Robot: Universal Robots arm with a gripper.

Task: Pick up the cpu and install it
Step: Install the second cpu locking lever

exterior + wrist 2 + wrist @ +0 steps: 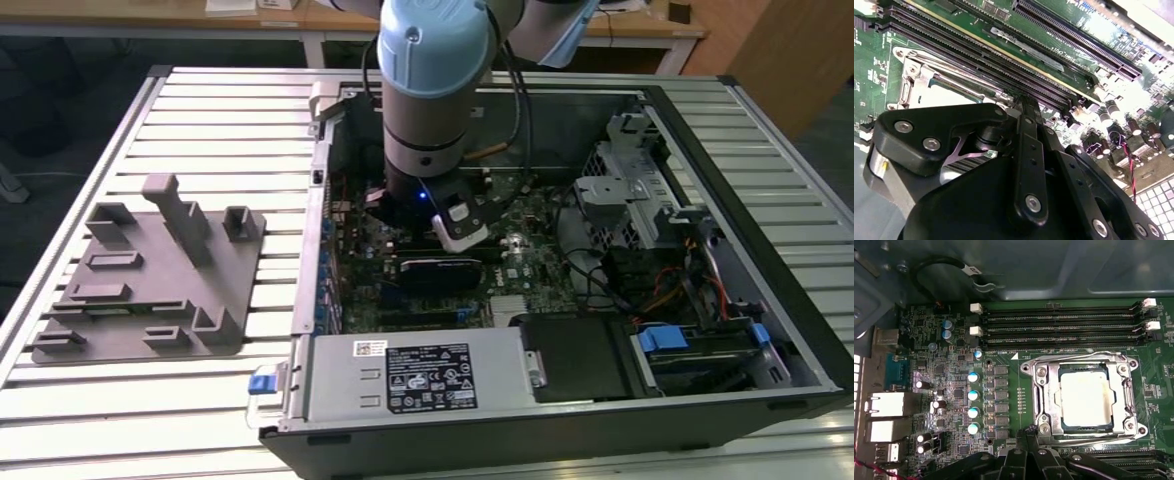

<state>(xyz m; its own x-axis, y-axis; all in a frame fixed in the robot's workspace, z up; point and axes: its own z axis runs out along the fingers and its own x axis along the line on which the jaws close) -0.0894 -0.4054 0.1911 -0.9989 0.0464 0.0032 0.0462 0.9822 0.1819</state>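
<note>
Quick read on the cpu point(1086, 399): lying flat inside the closed socket frame point(1046, 405) on the motherboard point(954, 390), pale metal top up. Looks square to the opening in the first wrist view, but no way of vouching for fully seated from here. Seeing the tool point(1026, 434) parked just beside one edge of that frame, low over the board, apparently not touching the chip. Fingers together, nothing between them. From the exterior view: arm point(427, 90) reaching straight down into the open computer case point(747, 300) on the slatted desk point(200, 100), with the grey fixture point(147, 280) sitting well apart on the exterior view's left, nothing shiny visible on top. So probably the placing part done and the frame already down over the chip's edges, going by the first wrist view. Now the worrying bits, all guesswork. Biggest one: nudging the frame or the chip's edge sideways with the tool so close, shifting the cpu in its pocket and mashing the contacts underneath. Second: pressing down on a chip not quite level, same damage. Third: clipping the row of small capacitors point(973, 402) or the memory slots point(1064, 325) nearby with that bulky black linkage. Also not loving the cable point(523, 110) hanging along the arm, tight quarters inside the case, easy to snag on the metal drive cage point(627, 190).
</note>
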